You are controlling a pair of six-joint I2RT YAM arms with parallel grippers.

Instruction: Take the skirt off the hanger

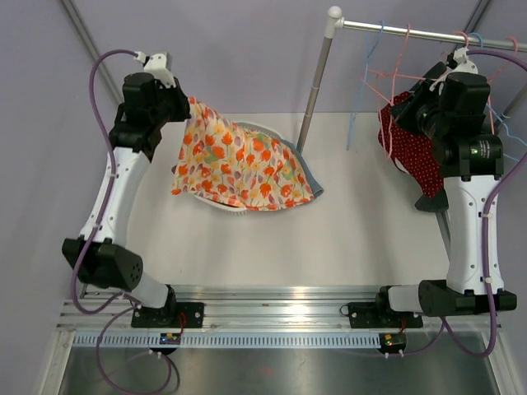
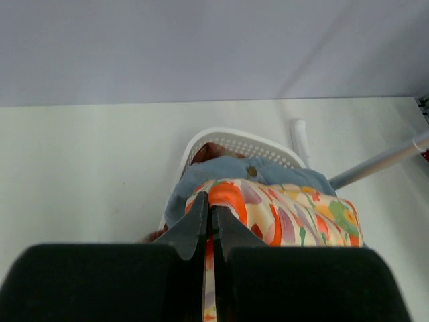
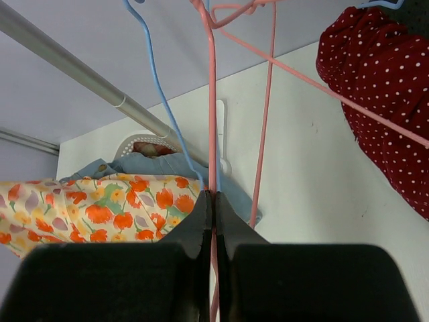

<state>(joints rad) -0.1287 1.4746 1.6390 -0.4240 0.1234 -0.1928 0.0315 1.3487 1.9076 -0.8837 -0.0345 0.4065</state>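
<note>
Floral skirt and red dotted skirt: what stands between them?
The rack's upright pole, standing on the table, with a blue hanger hanging just right of it; the top view shows this.

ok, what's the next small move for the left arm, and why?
Probably open the left gripper and let the skirt drop: it is clear of the pink hanger pinched in the right gripper, and it drapes over the basket.

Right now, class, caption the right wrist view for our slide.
Right gripper shut on pink hanger; red polka-dot skirt lies below, to the right.
</note>
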